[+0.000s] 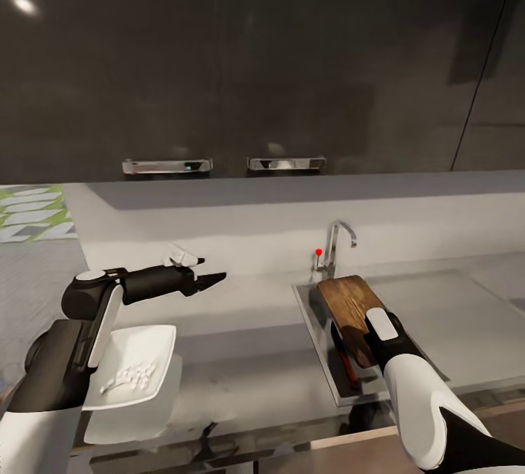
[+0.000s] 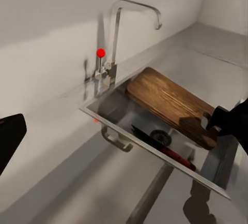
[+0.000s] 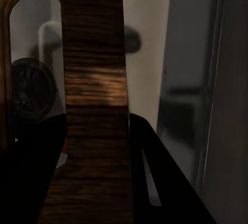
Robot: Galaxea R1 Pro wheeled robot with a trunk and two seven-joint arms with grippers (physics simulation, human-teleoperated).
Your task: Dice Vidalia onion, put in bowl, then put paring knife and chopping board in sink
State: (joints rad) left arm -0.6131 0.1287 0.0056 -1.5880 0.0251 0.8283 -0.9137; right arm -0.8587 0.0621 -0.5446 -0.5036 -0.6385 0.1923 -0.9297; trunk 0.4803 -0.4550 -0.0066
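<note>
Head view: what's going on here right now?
The right gripper is shut on the chopping board, holding it tilted over the sink, one end propped at the faucet side. The paring knife already lies in the basin. The left gripper hangs empty over the countertop; the bowl holds diced onion.

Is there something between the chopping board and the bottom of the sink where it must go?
Yes. The paring knife lies in the sink under the chopping board, near the drain. The board is tilted, its far end on the sink's rim, held by the right pincer. Lowered flat, it would likely rest on the knife.
</note>
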